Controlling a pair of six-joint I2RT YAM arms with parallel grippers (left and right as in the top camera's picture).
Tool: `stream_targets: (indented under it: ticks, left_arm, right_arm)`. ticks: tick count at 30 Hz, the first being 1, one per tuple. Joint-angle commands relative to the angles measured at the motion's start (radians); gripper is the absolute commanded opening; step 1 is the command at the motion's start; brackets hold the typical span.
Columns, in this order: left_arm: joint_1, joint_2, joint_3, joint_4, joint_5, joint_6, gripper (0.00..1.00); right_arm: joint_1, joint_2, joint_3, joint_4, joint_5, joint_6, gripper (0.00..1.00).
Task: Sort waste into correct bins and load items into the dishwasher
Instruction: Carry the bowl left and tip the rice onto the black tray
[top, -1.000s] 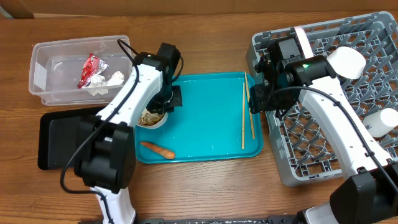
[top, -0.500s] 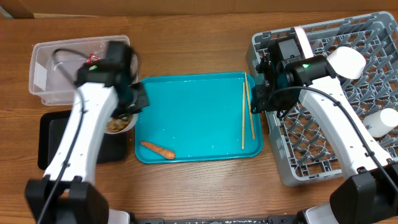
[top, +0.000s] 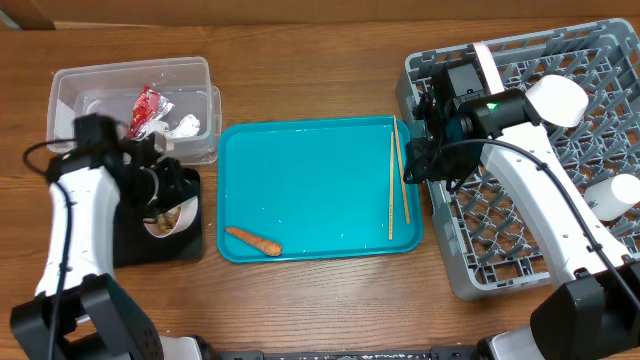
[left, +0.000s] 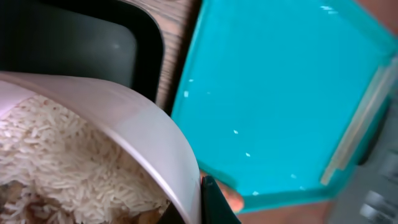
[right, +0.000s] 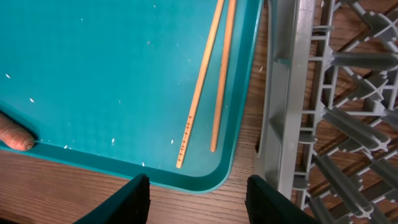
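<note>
Left gripper (top: 160, 192) clamped on the rim of the small white bowl (top: 172, 220) with rice scraps (left: 56, 162) in it, over the black tray (top: 150, 250). Right gripper (right: 198, 193) fingers spread (holding nothing), above the teal tray (top: 320, 180) corner by the chopsticks (top: 397, 185), beside the dish rack (right: 289, 93). Carrot piece (top: 253, 240) lies on the teal tray.
</note>
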Motion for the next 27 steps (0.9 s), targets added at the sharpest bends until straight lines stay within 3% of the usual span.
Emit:
stream_targets:
  ticks: [1, 14, 27]
  left_arm:
    - [0.085, -0.008, -0.032, 0.005, 0.28, 0.19, 0.04]
    - [0.342, 0.122, -0.14, 0.005, 0.777, 0.462, 0.04]
    - [0.388, 0.296, -0.14, -0.011, 0.951, 0.496, 0.04]
  right_arm:
    - [-0.002, 0.008, -0.004, 0.002, 0.008, 0.003, 0.52]
    - [-0.002, 0.008, -0.004, -0.002, 0.008, 0.003, 0.52]
    - [-0.002, 0.008, -0.004, -0.005, 0.008, 0.003, 0.52]
